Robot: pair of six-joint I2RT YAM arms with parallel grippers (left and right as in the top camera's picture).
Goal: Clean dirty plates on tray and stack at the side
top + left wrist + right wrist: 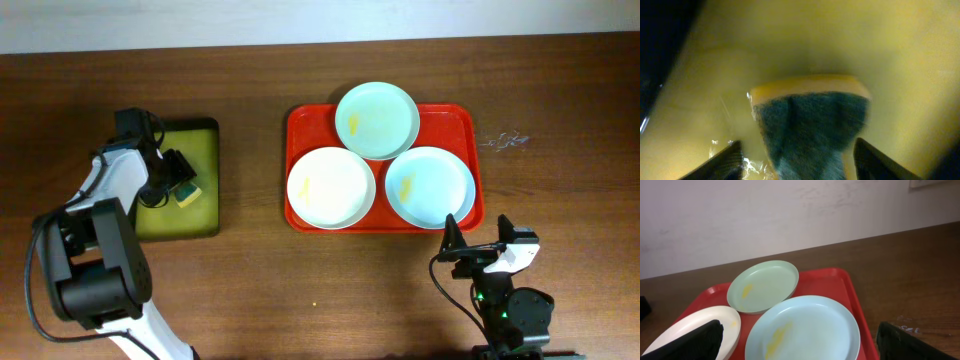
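The red tray [466, 124] holds three plates with yellow smears: a white plate [330, 187], a mint green plate [377, 119] and a pale blue plate [430, 187]. My left gripper [178, 183] is open over the yellow-green tray [196, 215], its fingers on either side of a yellow and green sponge [810, 120]. My right gripper [472, 250] is open and empty, just in front of the red tray. In the right wrist view the pale blue plate [805, 327] lies closest, the mint green plate [762, 286] behind it, and the white plate [695, 327] at the left.
The smaller yellow-green tray stands at the left of the table. A few small white scraps [505, 141] lie on the wood to the right of the red tray. A pale wall [790, 215] runs behind the table's far edge.
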